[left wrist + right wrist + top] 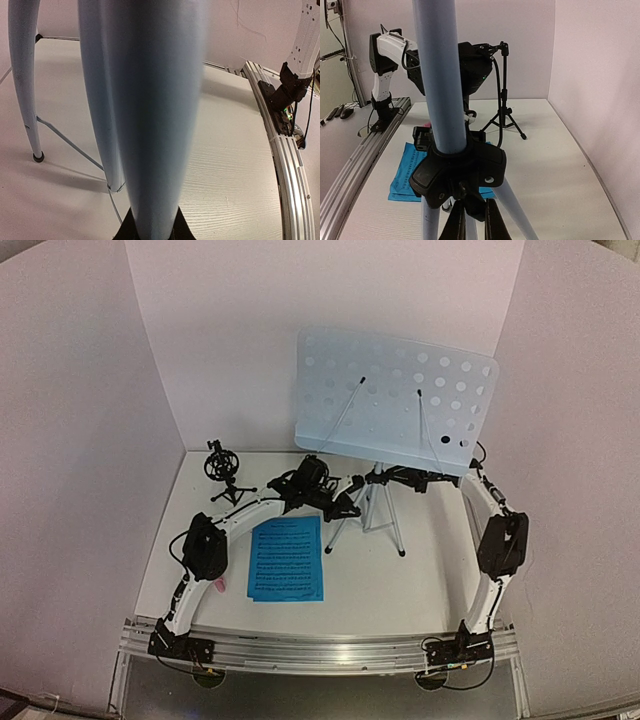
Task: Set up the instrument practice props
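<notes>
**Spotter:** You have both arms on the pale blue perforated music stand on its silver tripod point(395, 400). It stands upright toward the back of the white table point(400, 585). I judge the step in hand to be settling the stand in its place.

**Coach:** Then move your two arms as one. That wide desk sits high over thin legs, so it should tip easily. Hold the post vertical and set the feet down together, without dragging.

**Spotter:** Your left gripper point(152, 226) has a pale tube of the tripod, a leg by its look, running straight between its fingers. Dark pads sit against either side, so it reads as clamped on that tube.

**Coach:** Your right gripper point(474, 224) sits just beneath the black plastic hub point(460, 172) where the legs meet the post. Its jaws are drawn nearly together with a pale sliver between them. I cannot tell whether they pinch anything, so check before you trust that side with load.

**Spotter:** Mind the two bright blue music sheets point(287, 558), which lie flat just beside the tripod's near-left foot. Let no foot land on them. The small black tripod mic holder point(225, 475) stands apart at back left. The pink speck by your left arm's elbow may be the pink microphone point(215, 586), but it is too small to be sure.
</notes>
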Motion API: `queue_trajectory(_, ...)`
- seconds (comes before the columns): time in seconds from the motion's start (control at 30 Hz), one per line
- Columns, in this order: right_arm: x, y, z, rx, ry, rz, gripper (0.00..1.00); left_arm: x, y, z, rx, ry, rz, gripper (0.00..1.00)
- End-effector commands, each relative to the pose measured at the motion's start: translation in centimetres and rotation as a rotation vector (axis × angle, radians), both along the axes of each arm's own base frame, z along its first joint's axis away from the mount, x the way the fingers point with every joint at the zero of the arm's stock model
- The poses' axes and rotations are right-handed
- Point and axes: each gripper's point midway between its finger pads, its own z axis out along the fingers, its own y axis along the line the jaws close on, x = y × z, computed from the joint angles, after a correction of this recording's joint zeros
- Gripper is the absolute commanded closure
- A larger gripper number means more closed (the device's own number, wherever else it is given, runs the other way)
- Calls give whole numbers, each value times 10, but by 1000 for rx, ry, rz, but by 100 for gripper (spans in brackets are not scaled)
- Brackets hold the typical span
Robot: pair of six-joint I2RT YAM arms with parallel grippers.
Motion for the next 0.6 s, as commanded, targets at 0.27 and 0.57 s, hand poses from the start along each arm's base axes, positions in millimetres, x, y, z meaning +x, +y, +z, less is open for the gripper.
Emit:
queue_trajectory(0.27, -34, 6, 32, 36, 267, 35, 98, 9, 3, -6, 30, -33, 25, 100)
queue_trajectory(0.57, -31, 8, 31, 10, 651, -17, 98, 11, 4, -7, 38, -45, 28, 100)
